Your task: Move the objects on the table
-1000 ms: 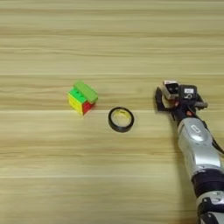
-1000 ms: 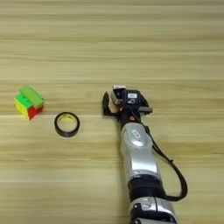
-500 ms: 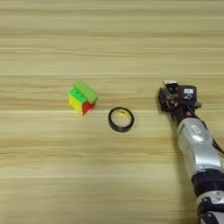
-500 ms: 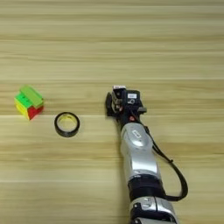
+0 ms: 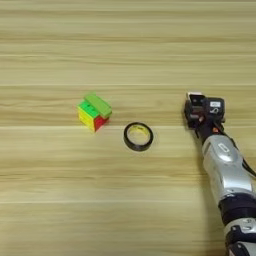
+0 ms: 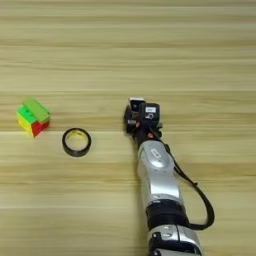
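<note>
End effector (image 6: 134, 116) seen right of the black ring (image 6: 76, 142) on the counter (image 6: 200, 60).
Its fingers are partly shut; a lime-green block (image 5: 98, 104) is stacked on the puzzle cube (image 5: 91, 116), left of the ring.

No text, brand or number can be read anywhere. The black head of the pincer (image 6: 136, 116), at about 3 o'clock of the black ring (image 6: 76, 142), carries small white marks too tiny to make out.

Light tan wood-grain table (image 5: 125, 45), planks running side to side. Toward the left, a multicoloured puzzle cube (image 5: 90, 118) topped by a lime-green block (image 5: 98, 104). Just to its right and apart from it, a black ring with yellow inner side (image 5: 138, 136), lying flat.
</note>
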`<state>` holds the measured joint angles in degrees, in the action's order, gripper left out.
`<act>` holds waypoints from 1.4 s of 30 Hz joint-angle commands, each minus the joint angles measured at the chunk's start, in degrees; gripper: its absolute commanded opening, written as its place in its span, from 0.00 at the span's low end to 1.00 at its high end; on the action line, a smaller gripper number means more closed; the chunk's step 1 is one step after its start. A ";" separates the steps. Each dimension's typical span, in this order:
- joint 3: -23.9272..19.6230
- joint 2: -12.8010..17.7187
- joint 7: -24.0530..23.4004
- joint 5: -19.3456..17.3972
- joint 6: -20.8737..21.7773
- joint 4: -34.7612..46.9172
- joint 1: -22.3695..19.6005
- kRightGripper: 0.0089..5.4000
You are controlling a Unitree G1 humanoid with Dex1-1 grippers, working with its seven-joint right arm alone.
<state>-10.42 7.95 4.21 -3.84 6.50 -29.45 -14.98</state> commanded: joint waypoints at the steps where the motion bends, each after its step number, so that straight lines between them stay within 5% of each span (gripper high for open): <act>1: 0.34 0.78 0.36 -0.40 1.50 4.99 -2.84 0.46; 7: 0.90 0.56 0.59 -0.41 0.90 7.88 -1.72 0.46; 18: 10.96 -4.25 3.67 0.32 -6.91 32.99 13.38 0.46; 25: 16.09 -5.30 5.96 -0.34 -11.16 42.96 18.64 0.46; 30: 20.72 -5.71 7.81 0.49 -12.24 44.26 21.73 0.46; 42: 22.17 -5.84 8.26 0.92 -11.70 40.05 21.87 0.46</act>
<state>11.99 2.47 12.87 -3.02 -6.99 9.10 9.37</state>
